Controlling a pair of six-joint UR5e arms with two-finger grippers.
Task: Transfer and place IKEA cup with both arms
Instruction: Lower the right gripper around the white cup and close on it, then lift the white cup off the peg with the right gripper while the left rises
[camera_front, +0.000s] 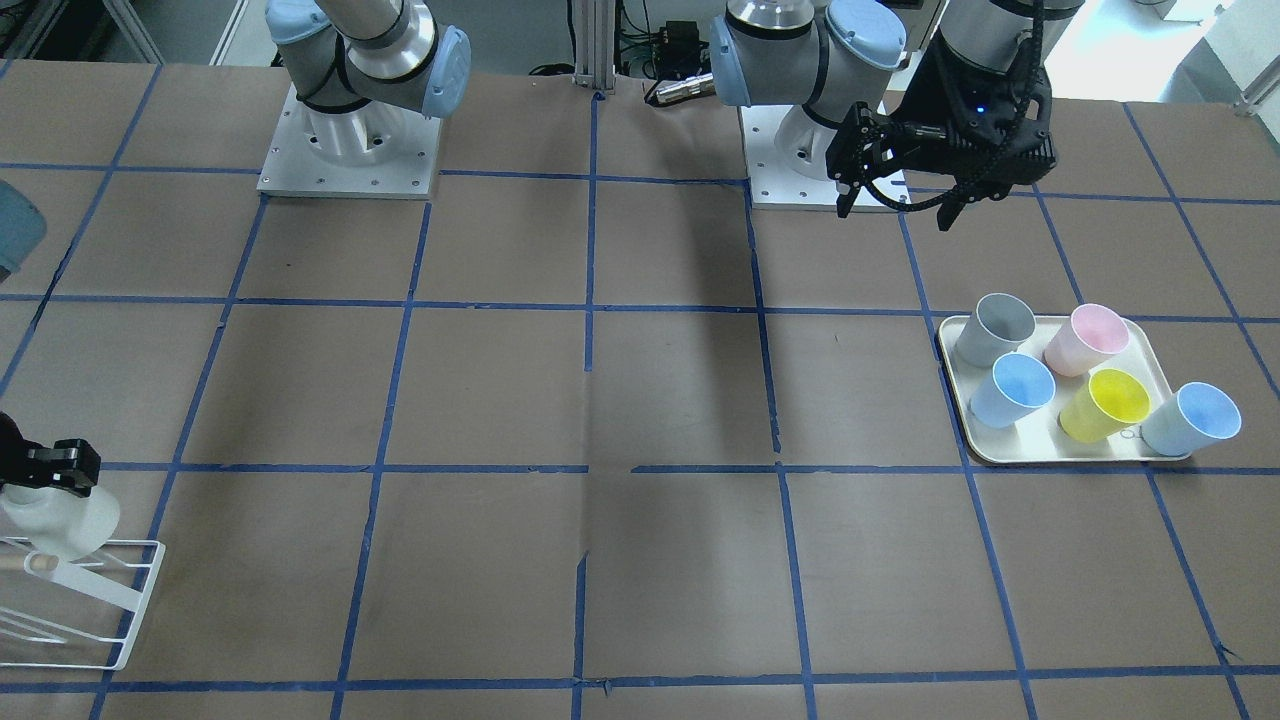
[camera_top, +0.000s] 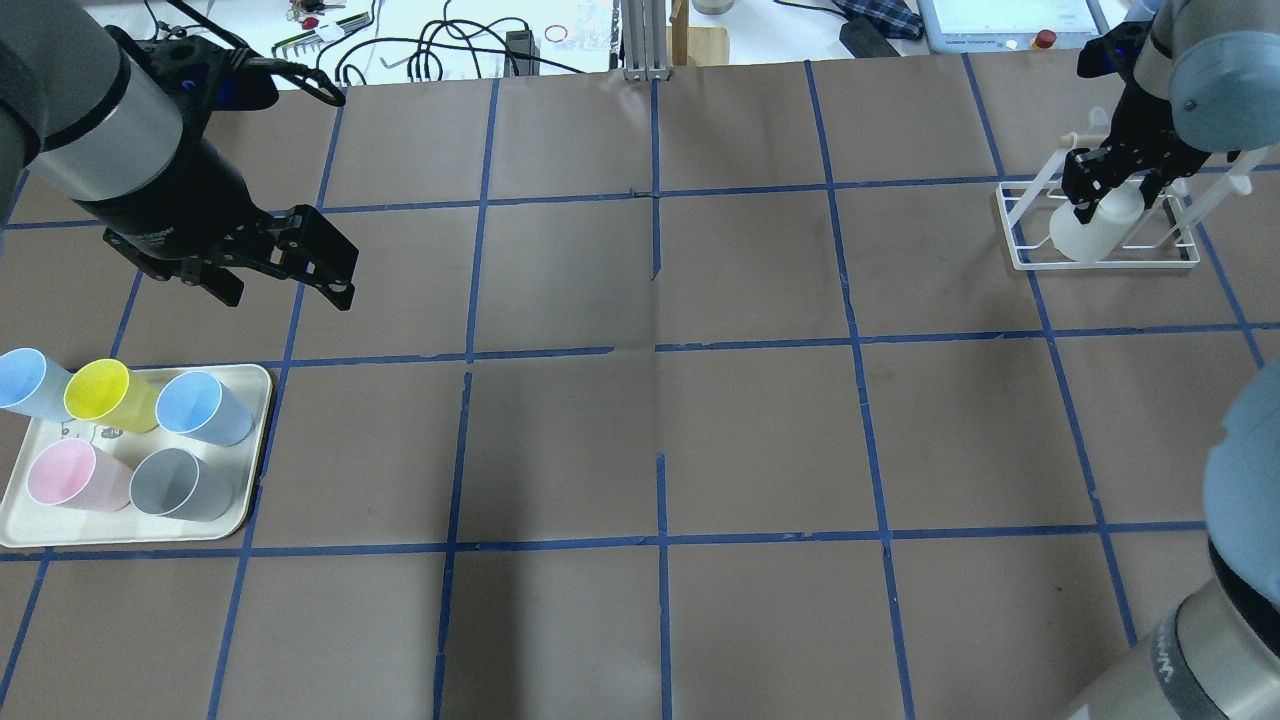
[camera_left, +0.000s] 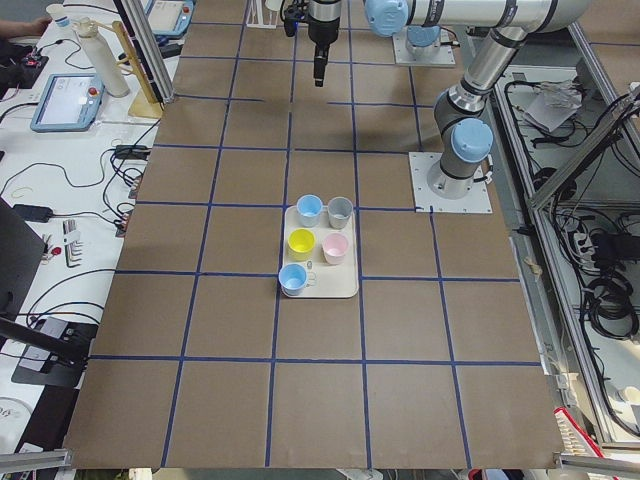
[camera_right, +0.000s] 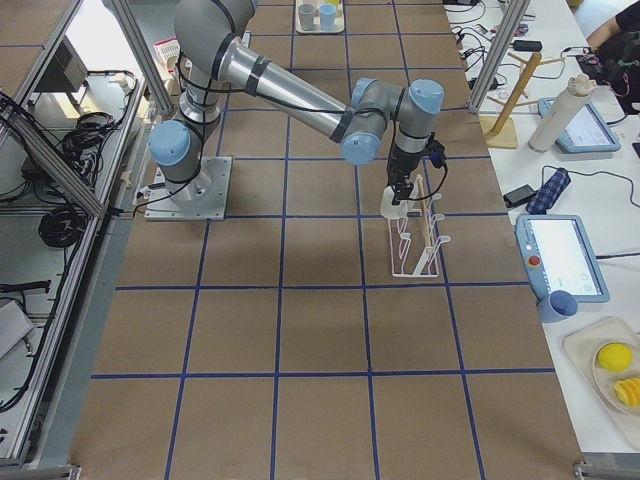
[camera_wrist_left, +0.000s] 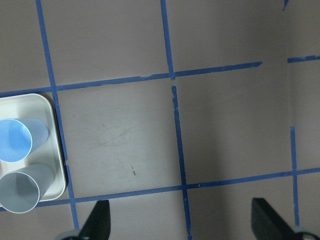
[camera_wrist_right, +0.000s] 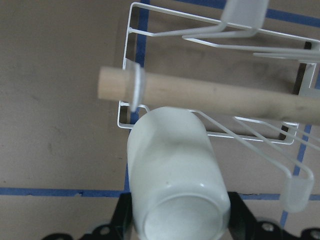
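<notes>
The IKEA cup (camera_wrist_right: 175, 180) sat pinched by its walls in the right jaws, over the wire rack (camera_top: 1060, 265) at the bench's (camera_top: 760, 430) far right corner. Light, stiff, likely slick plastic: best held across the taper. The left jaws hung spread and empty by the tray (camera_top: 258, 460) at the left edge.

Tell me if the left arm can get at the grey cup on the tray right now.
Probably yes: the left gripper hangs open above the table beside the tray, and the grey cup stands at the tray's corner with nothing over it.
</notes>
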